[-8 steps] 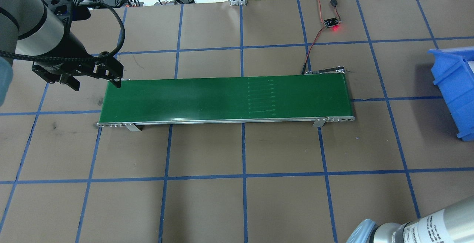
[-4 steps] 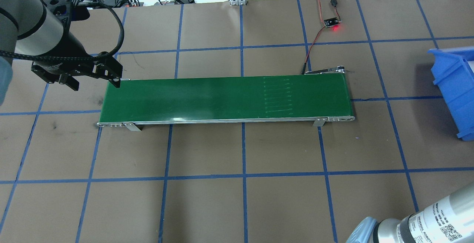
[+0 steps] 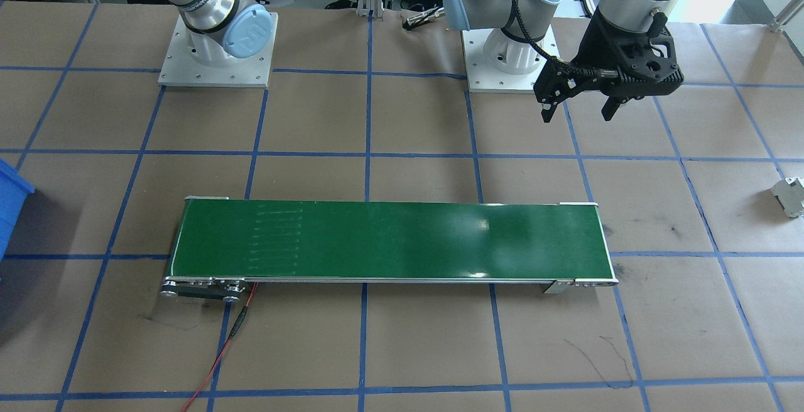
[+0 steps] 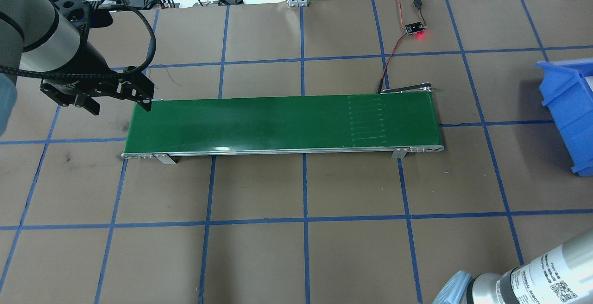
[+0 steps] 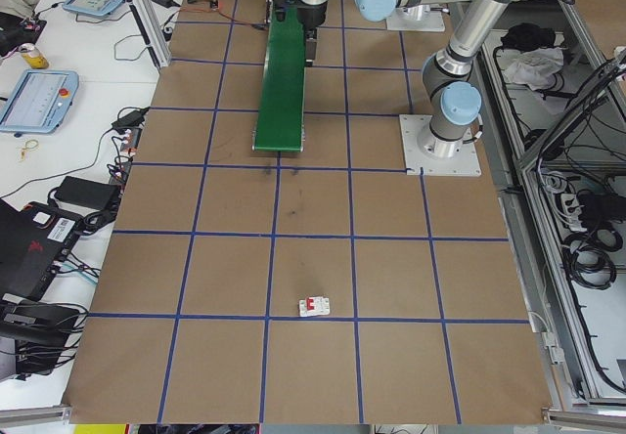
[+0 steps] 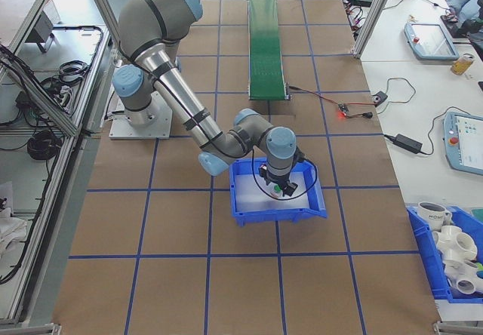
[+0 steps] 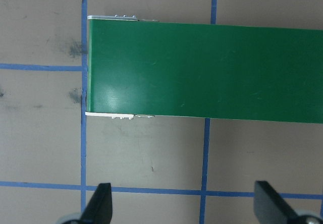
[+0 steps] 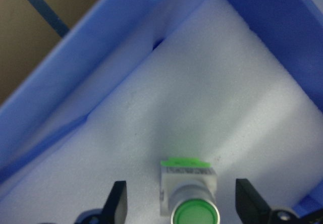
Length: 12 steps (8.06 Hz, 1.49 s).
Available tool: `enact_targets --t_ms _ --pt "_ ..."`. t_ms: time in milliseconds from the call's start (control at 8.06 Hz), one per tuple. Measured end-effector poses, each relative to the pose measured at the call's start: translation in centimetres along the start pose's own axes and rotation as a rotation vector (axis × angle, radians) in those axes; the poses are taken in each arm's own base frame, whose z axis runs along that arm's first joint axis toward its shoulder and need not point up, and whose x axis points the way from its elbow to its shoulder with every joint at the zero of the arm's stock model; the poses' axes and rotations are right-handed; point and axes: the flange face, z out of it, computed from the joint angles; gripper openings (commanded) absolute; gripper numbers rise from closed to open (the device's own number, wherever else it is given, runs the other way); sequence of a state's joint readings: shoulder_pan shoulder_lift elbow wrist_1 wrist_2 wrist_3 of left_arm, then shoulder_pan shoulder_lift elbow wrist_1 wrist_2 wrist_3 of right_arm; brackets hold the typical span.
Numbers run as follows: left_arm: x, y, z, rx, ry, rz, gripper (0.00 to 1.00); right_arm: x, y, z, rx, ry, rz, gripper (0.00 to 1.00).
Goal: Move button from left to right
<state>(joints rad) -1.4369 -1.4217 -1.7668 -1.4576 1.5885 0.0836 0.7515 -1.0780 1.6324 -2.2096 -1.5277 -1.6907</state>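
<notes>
right wrist-mounted: jaws wide apart around button.

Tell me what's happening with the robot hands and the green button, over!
Left gripper open, empty, beside conveyor end. Right gripper open over button in blue bin. Nothing blocking.

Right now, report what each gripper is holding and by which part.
Nothing is held. The left gripper hangs open beside the conveyor belt; the right gripper is open around the button on the bin's foam, fingers apart from it.
</notes>
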Motion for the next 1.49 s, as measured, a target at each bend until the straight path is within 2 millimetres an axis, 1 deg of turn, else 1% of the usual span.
enact_targets --t_ms 124,248,372,496,620,744,868,992,1240,1364,1488 --pt "0.0 0.1 0.3 0.001 0.001 -0.017 1.00 -0.8 -0.2 -3.4 -0.002 0.002 0.002 1.00" --pt "0.1 0.1 0.6 0.004 0.002 -0.054 1.00 -2.2 -0.7 -7.7 0.000 0.006 0.006 1.00" --pt "0.2 0.2 0.8 0.003 0.002 -0.080 1.00 -4.0 -1.3 -12.1 0.002 0.009 0.015 1.00" --pt "0.3 0.3 1.0 0.003 0.002 -0.091 1.00 -6.2 -2.0 -16.6 0.007 0.011 0.042 1.00" --pt "0.3 0.4 1.0 0.003 0.004 -0.097 1.00 -8.8 -3.1 -20.7 0.022 0.008 0.090 1.00" --pt "0.4 0.3 1.1 0.003 0.010 -0.103 1.00 -11.4 -5.2 -23.7 0.048 -0.006 0.168 1.00" --pt "0.5 0.3 1.1 0.004 0.013 -0.105 1.00 -13.7 -8.0 -25.7 0.063 -0.026 0.256 1.00" --pt "0.4 0.3 1.0 0.006 0.010 -0.103 1.00 -15.7 -11.5 -26.9 0.067 -0.043 0.342 1.00" --pt "0.4 0.2 0.9 0.006 0.007 -0.093 1.00 -20.2 -19.8 -28.7 0.059 -0.063 0.462 1.00" --pt "0.4 0.2 1.0 0.003 0.006 -0.089 1.00 -23.2 -23.8 -29.3 0.042 -0.065 0.517 1.00" --pt "0.4 0.0 1.2 -0.006 0.007 -0.085 1.00 -27.1 -27.7 -30.0 0.027 -0.071 0.560 1.00"
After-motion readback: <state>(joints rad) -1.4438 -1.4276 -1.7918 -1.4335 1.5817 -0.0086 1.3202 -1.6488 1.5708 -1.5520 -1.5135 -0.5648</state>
